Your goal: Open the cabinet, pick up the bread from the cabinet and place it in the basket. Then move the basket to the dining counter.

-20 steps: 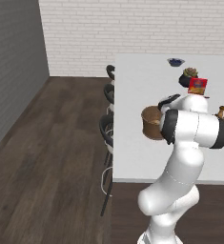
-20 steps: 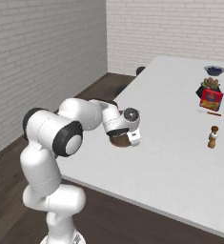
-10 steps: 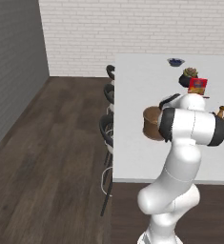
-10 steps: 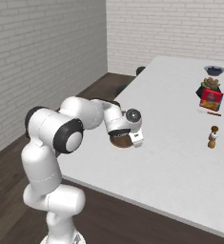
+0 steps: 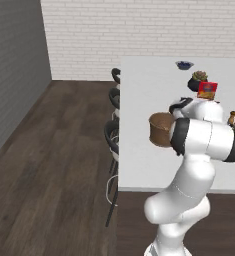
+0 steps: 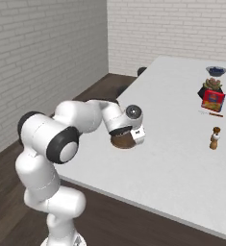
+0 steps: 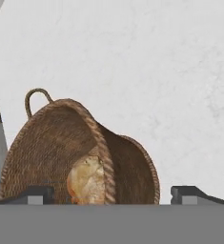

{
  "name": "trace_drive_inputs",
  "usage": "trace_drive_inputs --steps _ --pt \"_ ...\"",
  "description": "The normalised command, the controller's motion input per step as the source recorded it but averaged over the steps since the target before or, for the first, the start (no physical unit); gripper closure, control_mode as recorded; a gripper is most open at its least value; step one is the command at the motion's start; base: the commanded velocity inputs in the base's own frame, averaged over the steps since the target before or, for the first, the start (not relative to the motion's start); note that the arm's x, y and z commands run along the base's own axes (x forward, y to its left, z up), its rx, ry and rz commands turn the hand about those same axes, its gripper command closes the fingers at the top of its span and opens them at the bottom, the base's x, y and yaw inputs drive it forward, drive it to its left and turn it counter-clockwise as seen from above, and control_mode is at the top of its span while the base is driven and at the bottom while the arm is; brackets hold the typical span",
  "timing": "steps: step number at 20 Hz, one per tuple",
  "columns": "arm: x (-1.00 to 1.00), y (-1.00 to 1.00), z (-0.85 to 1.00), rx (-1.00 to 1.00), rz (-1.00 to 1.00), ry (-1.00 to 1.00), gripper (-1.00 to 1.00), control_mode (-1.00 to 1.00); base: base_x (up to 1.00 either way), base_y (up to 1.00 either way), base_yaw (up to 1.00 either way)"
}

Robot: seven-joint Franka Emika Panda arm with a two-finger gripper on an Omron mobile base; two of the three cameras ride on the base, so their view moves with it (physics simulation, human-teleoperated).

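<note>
- The basket [image 7: 80, 152] stands on the white desk [image 6: 182, 144], the dining counter, near its left edge where the stools [image 5: 111, 132] line up. In the left base view it sits on the desk just left of the arm's forearm.
- The bread [image 7: 87, 180] lies inside it, low against the woven wall; one loop handle [image 7: 35, 97] sticks up at the rim on the far-left side of the hand view.
- The end effector [image 7: 113, 194] sits over the basket, almost touching. Its fingertips [image 7: 35, 194] are spread wide apart, one either side of the rim section that runs between them, and they pinch nothing that I can see.
- So the basket lies ahead of and under the hand, with an offset to the left. The rim strand between the tips runs roughly along the hand's viewing direction.
- Judgement: the basket looks set down and let go on the desk, so the task appears close to complete. The coming move is likely a straight retreat away from the rim, and any sideways drift could catch a finger on the wall and tip the basket.
- Well apart, at the far right of the desk, stand a red box [image 6: 213, 101], a dark bowl [image 6: 216, 71] and a small pepper mill [image 6: 214, 138], none in the way.
</note>
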Motion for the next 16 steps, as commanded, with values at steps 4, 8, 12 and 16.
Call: trace_drive_inputs --steps 4,8,12,16 --pt "-0.46 0.0 0.74 -0.04 0.0 0.0 -1.0 -1.0 0.0 0.0 0.0" --pt "-0.86 0.0 0.49 -0.08 0.0 0.0 -1.0 -1.0 0.0 0.0 0.0" --pt "-1.0 0.12 0.48 -0.21 0.09 0.0 -1.0 -1.0 0.0 0.0 0.0" --pt "-1.0 0.34 0.52 -0.31 0.19 0.0 -1.0 -1.0 0.0 0.0 0.0"
